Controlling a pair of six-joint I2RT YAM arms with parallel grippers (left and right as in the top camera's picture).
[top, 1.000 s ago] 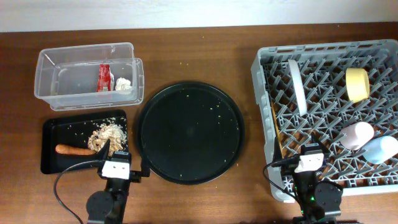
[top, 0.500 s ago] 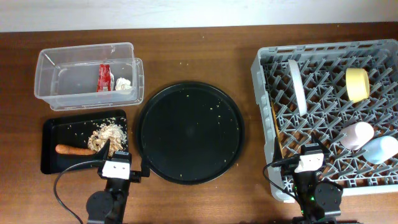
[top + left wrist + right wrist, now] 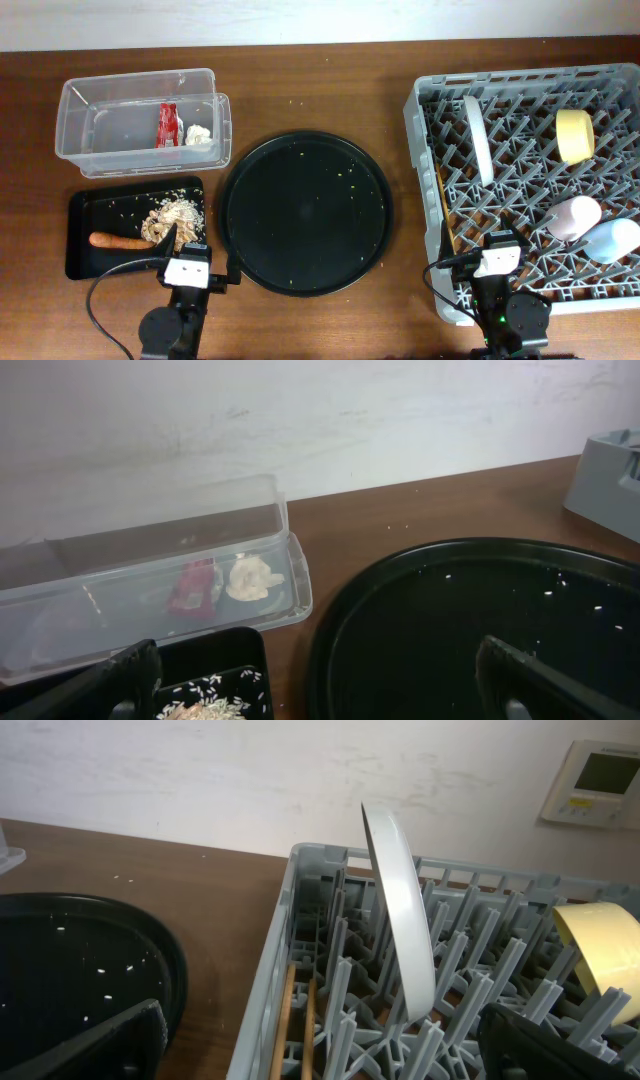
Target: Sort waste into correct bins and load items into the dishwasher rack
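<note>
Left arm (image 3: 172, 322) and right arm (image 3: 512, 318): matte black, round joint housings. Left wrist module (image 3: 186, 268) and right wrist module (image 3: 497, 260): white, boxy. Thin black left cable (image 3: 92, 295) and right cable (image 3: 430, 278) loop off them. Tiny green light (image 3: 499, 320) on the right housing. Left fingers (image 3: 90, 685), right fingers (image 3: 545, 1040): plain black tapered bars.

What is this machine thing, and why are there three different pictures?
It's a robot with two arms at a table. One picture looks down from above; the other two come from little cameras on each wrist. The left tool and right tool are both open, holding nothing. On the right, a grey dishwasher rack holds a plate, yellow bowl, pink cup, blue cup and chopsticks. On the left, a clear tub holds a red wrapper and tissue; a flat black tray holds a carrot and food scraps. A big round black tray sits between.
</note>
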